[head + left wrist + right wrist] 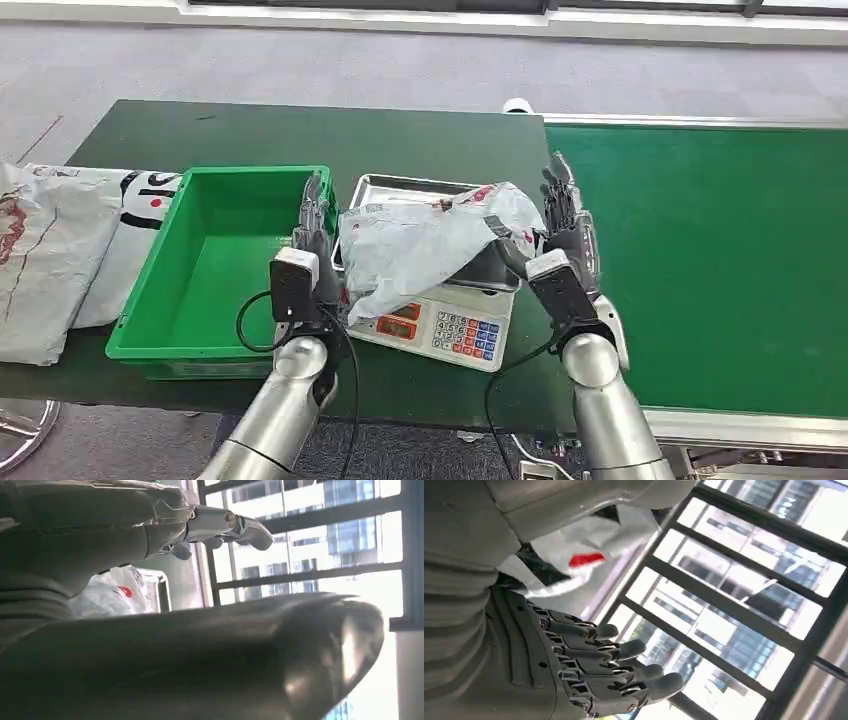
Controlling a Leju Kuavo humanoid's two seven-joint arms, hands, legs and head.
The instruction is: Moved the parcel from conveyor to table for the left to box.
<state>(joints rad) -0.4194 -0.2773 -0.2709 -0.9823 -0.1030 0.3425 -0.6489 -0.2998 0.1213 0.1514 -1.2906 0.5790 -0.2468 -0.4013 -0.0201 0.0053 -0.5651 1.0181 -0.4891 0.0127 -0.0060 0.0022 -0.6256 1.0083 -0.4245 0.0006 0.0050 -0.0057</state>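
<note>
Parcel point(430, 245) lies on the scale tray between both hands, fingers point(556, 195) straight, apart, holding nothing.

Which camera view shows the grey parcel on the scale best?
The head view: the whole parcel lies crumpled on the scale's tray, between the left hand and right hand. The left wrist view shows a small piece behind the thumb; the right wrist view a white, red-marked piece.

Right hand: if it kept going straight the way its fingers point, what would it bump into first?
Probably nothing close. The right hand stands beside the parcel on the scale, fingers aimed up and away over the green conveyor. Its wrist view shows just windows ahead, so the way looks free, though depth is hard to judge.
</note>
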